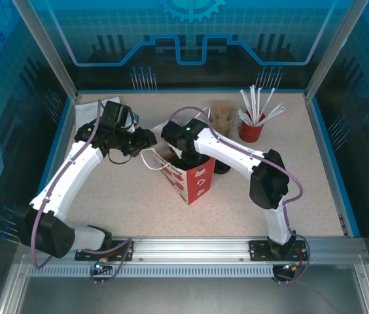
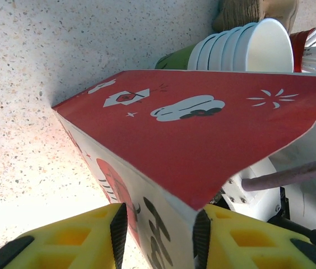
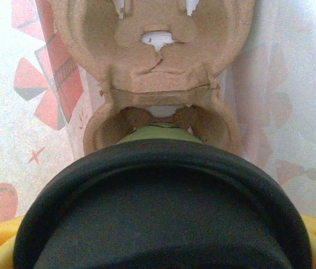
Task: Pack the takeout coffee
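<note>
Right gripper (image 3: pixel 158 249) clasps the takeout coffee (image 3: pixel 163 213), lower centre, inside the bag (image 2: pixel 203 145) over the carrier (image 3: pixel 158 67). Left gripper (image 2: pixel 161 230) is part open around the bag's rim; a slip there could collapse the wall and tip the cup.

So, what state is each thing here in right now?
paper bag: upright, mouth open.
left gripper: part open around the bag's wall.
coffee cup: lidded, held inside the bag above the carrier.
right gripper: shut on the coffee cup.
carrier: lying flat in the bag.
red cup: upright, holding straws.
spare cups: stacked, upright.
</note>
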You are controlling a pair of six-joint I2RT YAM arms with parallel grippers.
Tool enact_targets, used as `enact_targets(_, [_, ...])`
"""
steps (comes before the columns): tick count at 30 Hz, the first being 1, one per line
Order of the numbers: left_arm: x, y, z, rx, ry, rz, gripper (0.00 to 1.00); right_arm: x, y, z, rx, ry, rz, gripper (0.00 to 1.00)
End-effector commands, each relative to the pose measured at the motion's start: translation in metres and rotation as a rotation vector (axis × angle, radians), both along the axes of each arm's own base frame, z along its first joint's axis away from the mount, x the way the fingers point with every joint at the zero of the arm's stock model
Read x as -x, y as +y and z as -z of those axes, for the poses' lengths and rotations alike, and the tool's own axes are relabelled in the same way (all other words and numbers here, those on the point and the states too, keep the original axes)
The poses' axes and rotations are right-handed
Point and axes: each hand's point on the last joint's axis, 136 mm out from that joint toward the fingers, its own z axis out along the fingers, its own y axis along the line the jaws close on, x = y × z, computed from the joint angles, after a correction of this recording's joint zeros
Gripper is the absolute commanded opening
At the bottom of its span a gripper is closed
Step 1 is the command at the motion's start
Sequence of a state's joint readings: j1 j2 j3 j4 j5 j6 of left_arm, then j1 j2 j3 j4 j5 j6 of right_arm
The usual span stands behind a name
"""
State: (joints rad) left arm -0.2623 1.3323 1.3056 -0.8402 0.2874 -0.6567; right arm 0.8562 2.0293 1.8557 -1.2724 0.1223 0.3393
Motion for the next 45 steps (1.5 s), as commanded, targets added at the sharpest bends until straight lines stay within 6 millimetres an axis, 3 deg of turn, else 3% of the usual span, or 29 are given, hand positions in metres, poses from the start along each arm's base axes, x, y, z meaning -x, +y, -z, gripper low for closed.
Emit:
enact_targets(1, [0.006,0.004,0.011,-0.028,0.035,-0.013,0.4,-0.001,-0.005,-0.006,-0.024,-0.003,0.004,0.78])
enact_targets(17, [0.004,0.007,0.014,-0.048,0.041,-0.018,0.4,-0.001,-0.005,0.002,-0.046,0.001,-0.009,0.78])
enact_targets(45, [0.003,0.007,0.014,-0.058,0.045,-0.018,0.4,0.013,-0.014,0.045,-0.003,0.092,-0.03,0.78])
